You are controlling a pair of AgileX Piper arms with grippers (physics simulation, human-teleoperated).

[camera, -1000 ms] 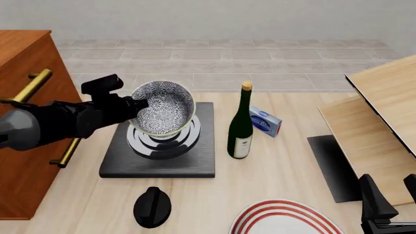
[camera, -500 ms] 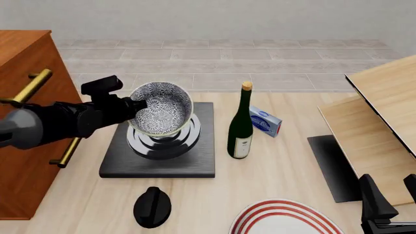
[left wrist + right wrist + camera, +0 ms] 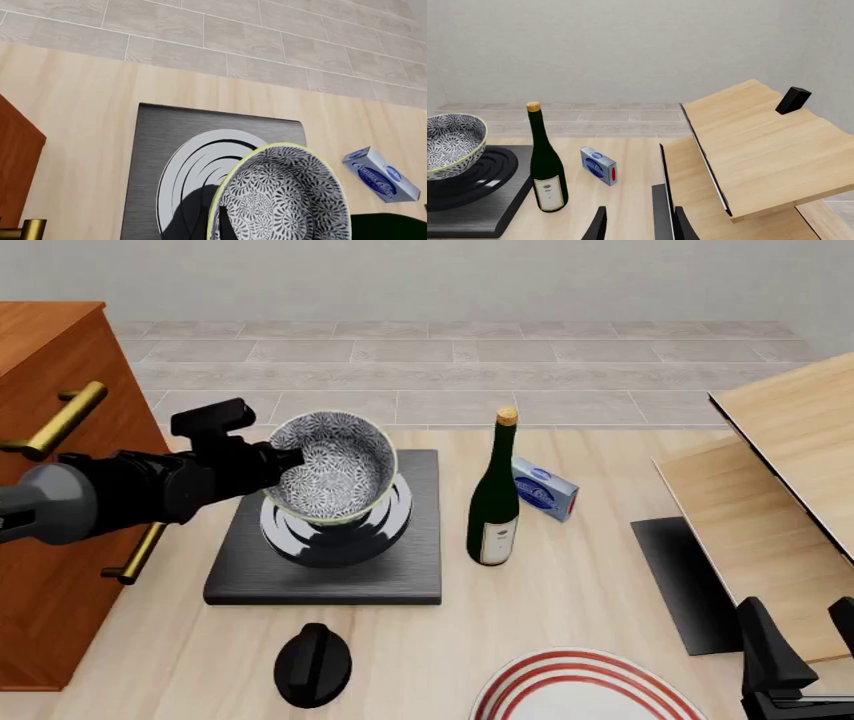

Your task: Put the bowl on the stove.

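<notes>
Reddish-brown wood forms the cabinet [image 3: 47, 490] at the far left, with brass handles. Beside it the left gripper [image 3: 274, 462] pinches the near-left rim of the bowl [image 3: 334, 468], its fingers closed on the wall. The bowl is deep and round, covered inside and out in a dense dark grey-and-white flower pattern, with a pale yellow rim; it hangs tilted just above the grey burner rings of the black stove [image 3: 327, 545]. Right of the stove stands a green bottle [image 3: 494, 495] with a pale label, its writing unreadable, then a small blue box [image 3: 545, 489] with illegible print. At the near right, the right gripper [image 3: 637, 227] is spread apart, holding nothing.
</notes>
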